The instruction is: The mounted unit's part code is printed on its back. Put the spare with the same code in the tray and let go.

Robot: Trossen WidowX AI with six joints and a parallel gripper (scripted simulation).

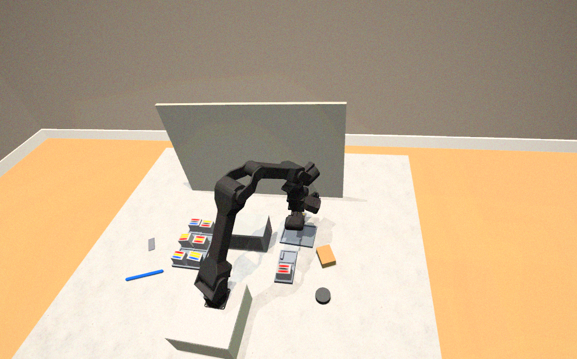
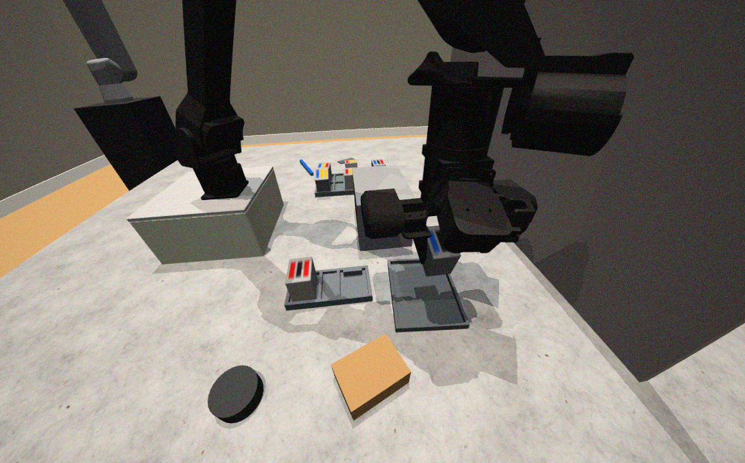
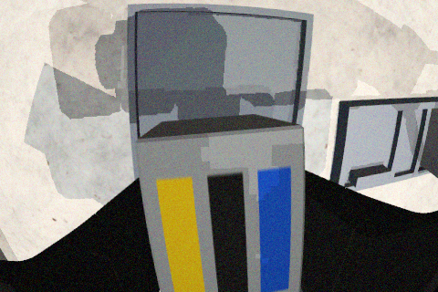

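Observation:
My gripper (image 1: 294,223) (image 2: 436,244) is shut on a grey block (image 2: 441,264) (image 3: 228,155) with yellow, black and blue stripes on its top. The block hangs upright, a little above the back part of the shallow grey tray (image 1: 297,239) (image 2: 406,287) (image 3: 265,46). Nothing lies in the visible part of the tray. A block with red, black and red stripes (image 1: 284,271) (image 2: 301,281) stands in a small slotted rack (image 1: 289,257) (image 2: 358,286) (image 3: 370,132). Several striped blocks (image 1: 199,242) (image 2: 322,177) stand on a rack behind the arm. I cannot tell which is the mounted unit; no code on a back shows.
A tall grey panel (image 1: 263,142) (image 2: 623,230) stands behind the gripper. A low grey box (image 1: 248,241) (image 2: 383,238) stands left of the tray. An orange block (image 1: 326,256) (image 2: 370,374), a black disc (image 1: 322,294) (image 2: 235,393) and a blue rod (image 1: 144,274) lie on the table.

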